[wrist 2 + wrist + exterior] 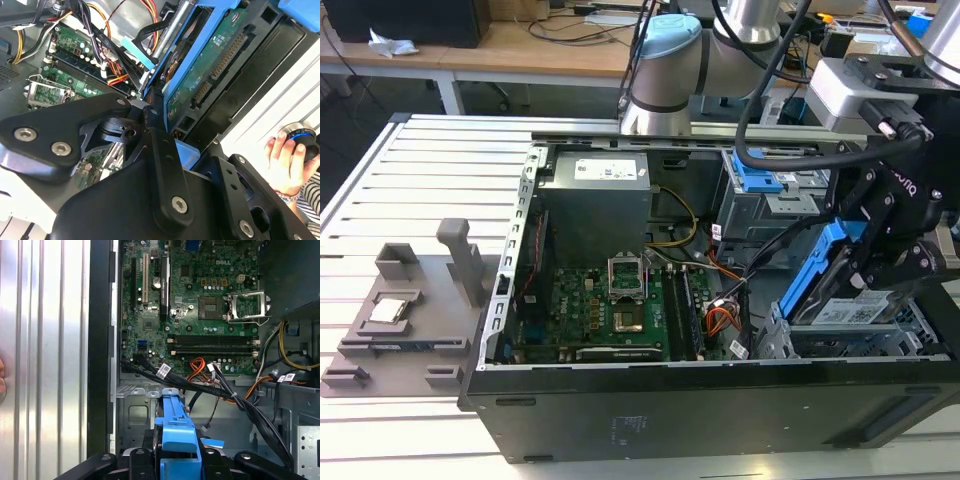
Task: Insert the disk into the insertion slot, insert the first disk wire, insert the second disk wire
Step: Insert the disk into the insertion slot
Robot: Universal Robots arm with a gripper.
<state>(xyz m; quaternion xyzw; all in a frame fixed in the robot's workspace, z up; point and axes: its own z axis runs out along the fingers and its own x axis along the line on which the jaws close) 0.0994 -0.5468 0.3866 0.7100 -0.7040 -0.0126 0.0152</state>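
The disk (842,310), with a white label and a bright blue carrier, is tilted over the case's front corner on the exterior view's right. My gripper (868,268) is half open around it from above. The second wrist view shows the disk's green circuit-board underside (210,65) with its connector edge, and a black finger (156,131) against the carrier. In the first wrist view the carrier (177,432) sits between my fingers above the insertion slot (136,410), a silver sheet-metal bay. Black disk wires (200,382) with white tags run across just beyond the slot.
The open computer case (620,420) lies on a slatted metal table (420,180). Inside it are the motherboard (610,310), the power supply (595,205) and a taller cage with a blue latch (755,175). A grey fixture (400,310) sits on the exterior view's left. A person's hand (285,162) holds a small device.
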